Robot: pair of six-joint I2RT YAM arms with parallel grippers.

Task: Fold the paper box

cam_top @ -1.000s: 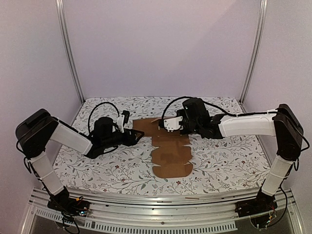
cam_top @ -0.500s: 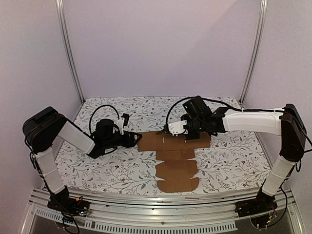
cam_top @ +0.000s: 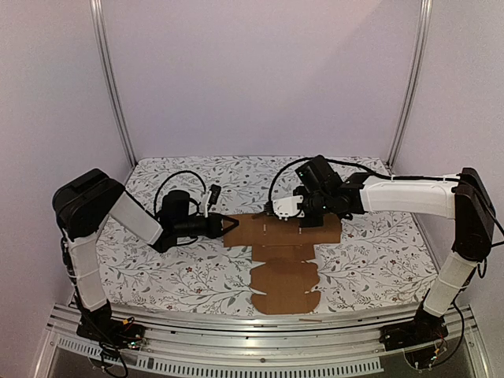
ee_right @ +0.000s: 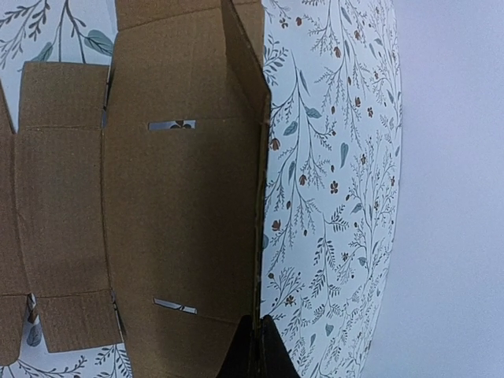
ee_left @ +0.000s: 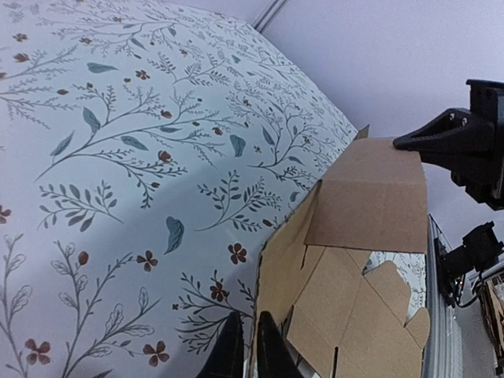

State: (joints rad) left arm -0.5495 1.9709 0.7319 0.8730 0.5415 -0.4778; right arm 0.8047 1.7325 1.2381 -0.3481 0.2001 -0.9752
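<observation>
- Box (cam_top: 285,264): one flat brown sheet at the centre of the table (cam_top: 157,268), its stem running towards 6 o'clock.
- Right gripper (ee_right: 253,331): at the box's 12 o'clock edge, fingers pressed together on a raised flap (ee_left: 370,197).
- Left gripper (cam_top: 234,225): at the box's 9 o'clock edge, fingers nearly together, pinching that edge.
- Surroundings: two posts (cam_top: 110,87) at the far corners.
- The right wrist and top external views show two slits (ee_right: 172,124); the left wrist view alone shows the flap's tilt.

I see plain pale lilac walls (cam_top: 260,71), two slim aluminium corner posts (cam_top: 112,79), a white tablecloth printed with leafy sprigs (cam_top: 189,276), and soft even light.
</observation>
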